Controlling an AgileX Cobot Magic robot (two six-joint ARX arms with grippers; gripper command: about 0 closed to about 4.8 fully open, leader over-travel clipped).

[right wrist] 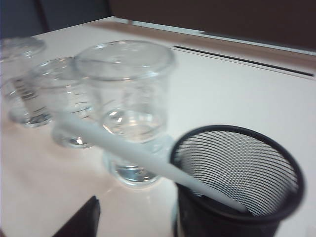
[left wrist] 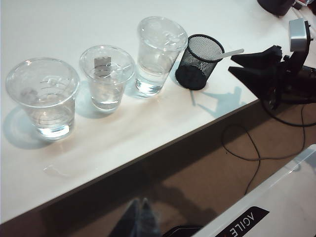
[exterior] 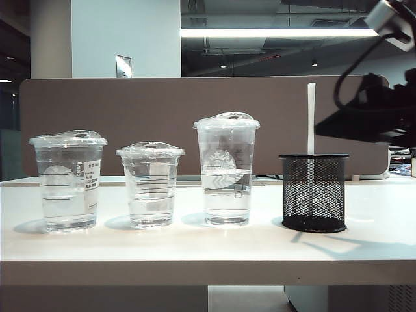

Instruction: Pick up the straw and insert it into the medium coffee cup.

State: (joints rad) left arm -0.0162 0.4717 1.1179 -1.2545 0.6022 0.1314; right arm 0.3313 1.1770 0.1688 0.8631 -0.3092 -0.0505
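While three lidded clear cups stand in a row along the table [exterior: 195, 250], the straw [exterior: 311, 117] stands upright in a black mesh holder [exterior: 314, 192] at the row's right end. The medium coffee cup [exterior: 67, 182], at the left end, bears a white sticker, print unreadable. The right gripper [left wrist: 237, 64] hovers beside the holder, jaws parted, empty. The left gripper is closed.

Bright ceiling strip light [exterior: 279, 32] glares overhead, cups cast soft shadows leftward, and the right wrist view is blurred.
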